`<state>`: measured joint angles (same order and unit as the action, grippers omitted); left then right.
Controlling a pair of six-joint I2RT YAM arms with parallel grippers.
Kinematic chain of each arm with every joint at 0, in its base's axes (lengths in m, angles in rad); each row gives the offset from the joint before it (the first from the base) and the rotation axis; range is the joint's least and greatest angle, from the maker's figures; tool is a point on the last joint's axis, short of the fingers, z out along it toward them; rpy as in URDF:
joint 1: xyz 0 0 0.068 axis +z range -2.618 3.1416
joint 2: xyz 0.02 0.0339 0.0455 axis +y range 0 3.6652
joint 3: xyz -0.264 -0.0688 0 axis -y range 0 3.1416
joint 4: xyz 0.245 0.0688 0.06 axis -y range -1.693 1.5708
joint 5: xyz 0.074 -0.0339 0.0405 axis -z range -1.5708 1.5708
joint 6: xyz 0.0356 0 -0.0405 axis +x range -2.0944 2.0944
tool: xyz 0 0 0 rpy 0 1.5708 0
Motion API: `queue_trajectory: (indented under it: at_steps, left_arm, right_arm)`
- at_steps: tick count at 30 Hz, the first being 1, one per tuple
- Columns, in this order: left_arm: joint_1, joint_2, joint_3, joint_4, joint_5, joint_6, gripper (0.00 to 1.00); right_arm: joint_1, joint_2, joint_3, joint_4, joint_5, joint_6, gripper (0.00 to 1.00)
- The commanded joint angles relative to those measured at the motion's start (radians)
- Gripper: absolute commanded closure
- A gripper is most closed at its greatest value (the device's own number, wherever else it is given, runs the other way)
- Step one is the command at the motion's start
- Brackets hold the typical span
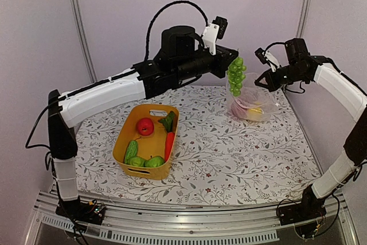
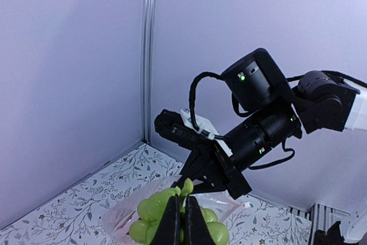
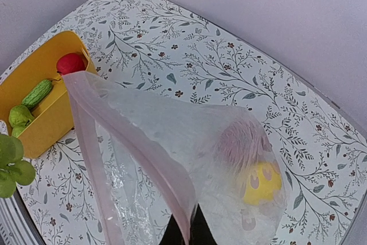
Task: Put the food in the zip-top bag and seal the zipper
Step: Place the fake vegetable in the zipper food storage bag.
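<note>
While the left gripper [image 1: 231, 61] hangs in the air, its jaws are pinched tight on the top of the green grapes [image 1: 235, 76], the bunch dangling near the raised mouth of the zip-top bag [image 1: 252, 106] at the table's [image 1: 229, 159] far right. Right gripper [image 1: 265, 78] is clamped on the bag's upper edge and holds it up, zipper [image 3: 150, 162] unsealed; lemon [image 3: 262, 183] and a reddish piece [image 3: 241, 142] sit in the bottom. Apple [image 1: 145, 125], carrot [image 1: 170, 144], cucumber [image 1: 131, 150] and limes [image 1: 146, 162] lie in the yellow basket [image 1: 122, 142], well apart from the bag.

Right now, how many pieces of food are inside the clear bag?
2, both at the bottom of the clear bag: a yellow lemon and a reddish piece beside it. Crinkled plastic may hide more.
</note>
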<state>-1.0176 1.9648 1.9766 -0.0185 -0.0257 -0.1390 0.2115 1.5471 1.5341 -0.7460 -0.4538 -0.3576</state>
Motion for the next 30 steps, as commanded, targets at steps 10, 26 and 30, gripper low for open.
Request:
queue_trajectory:
  at_steps: [10, 26, 30]
  left_arm:
    - [-0.019, 0.3, 0.238, 0.161, -0.067, -0.031, 1.0]
    - [-0.036, 0.317, 0.227, 0.13, -0.136, 0.005, 0.4]
    - [-0.047, 0.241, 0.165, 0.13, -0.138, 0.026, 0.39]
  right_arm:
    - [0.007, -0.008, 0.056, -0.041, -0.051, 0.034, 1.0]
    - [0.006, -0.011, 0.057, -0.026, -0.062, 0.05, 1.0]
    - [0.006, -0.006, 0.055, -0.023, -0.063, 0.053, 1.0]
